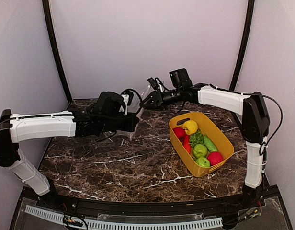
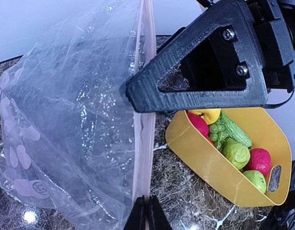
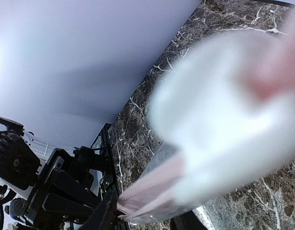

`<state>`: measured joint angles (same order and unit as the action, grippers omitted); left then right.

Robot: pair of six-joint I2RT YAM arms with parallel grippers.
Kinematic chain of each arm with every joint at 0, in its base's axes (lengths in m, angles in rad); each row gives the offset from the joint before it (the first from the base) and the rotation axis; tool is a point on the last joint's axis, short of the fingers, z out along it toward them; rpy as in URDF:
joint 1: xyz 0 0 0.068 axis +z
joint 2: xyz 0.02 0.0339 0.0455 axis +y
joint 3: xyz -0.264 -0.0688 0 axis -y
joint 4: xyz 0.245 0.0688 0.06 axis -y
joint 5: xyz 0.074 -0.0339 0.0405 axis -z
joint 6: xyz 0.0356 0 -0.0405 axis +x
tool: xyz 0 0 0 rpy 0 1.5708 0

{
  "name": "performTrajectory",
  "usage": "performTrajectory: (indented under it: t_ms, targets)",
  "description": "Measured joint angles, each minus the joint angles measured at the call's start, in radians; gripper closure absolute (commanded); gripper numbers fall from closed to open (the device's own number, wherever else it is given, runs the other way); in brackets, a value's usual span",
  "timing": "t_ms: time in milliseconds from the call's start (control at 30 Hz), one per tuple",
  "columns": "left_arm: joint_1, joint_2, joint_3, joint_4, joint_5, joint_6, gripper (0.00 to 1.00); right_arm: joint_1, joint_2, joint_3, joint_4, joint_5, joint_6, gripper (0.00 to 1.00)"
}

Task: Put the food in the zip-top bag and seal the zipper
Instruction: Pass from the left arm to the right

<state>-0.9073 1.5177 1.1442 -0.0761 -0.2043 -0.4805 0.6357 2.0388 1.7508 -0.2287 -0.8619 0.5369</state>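
The clear zip-top bag [image 2: 66, 120] hangs between my two grippers above the table; it shows faintly in the top view [image 1: 146, 91]. It looks empty. Its pinkish zipper [image 2: 145, 143] runs straight up from my left gripper [image 2: 147, 215], which is shut on the strip's near end. One finger [image 2: 186, 98] of my right gripper crosses the strip further along. In the right wrist view the right gripper [image 3: 145, 220] has its fingers apart with the bag's strip [image 3: 152, 187] between them, touching the left finger. The food [image 1: 198, 141], including the green grape bunch [image 2: 217, 129], lies in the yellow tub.
The yellow tub [image 1: 224, 139] stands on the marble table to the right of both grippers, close below the right arm [image 1: 219, 98]. The left arm [image 1: 51, 125] stretches across the table's left side. The back wall is just behind the bag.
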Motion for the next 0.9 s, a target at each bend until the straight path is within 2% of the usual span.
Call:
performTrajectory:
  t_ms: [200, 267, 667, 900]
  targets:
    - [-0.001, 0.033, 0.002, 0.000, 0.005, 0.002, 0.71, 0.001, 0.000, -0.023, 0.019, -0.016, -0.001, 0.88]
    - [-0.001, 0.042, 0.006, -0.005, 0.005, 0.002, 0.69, 0.001, 0.000, -0.032, 0.030, -0.025, 0.002, 0.90]
    - [-0.001, -0.020, 0.021, -0.101, -0.068, 0.070, 0.73, 0.001, 0.000, -0.058, 0.094, -0.080, 0.023, 0.89]
    - [-0.001, -0.024, 0.102, -0.235, -0.089, 0.184, 0.65, 0.001, -0.001, -0.076, 0.102, -0.085, 0.023, 0.87]
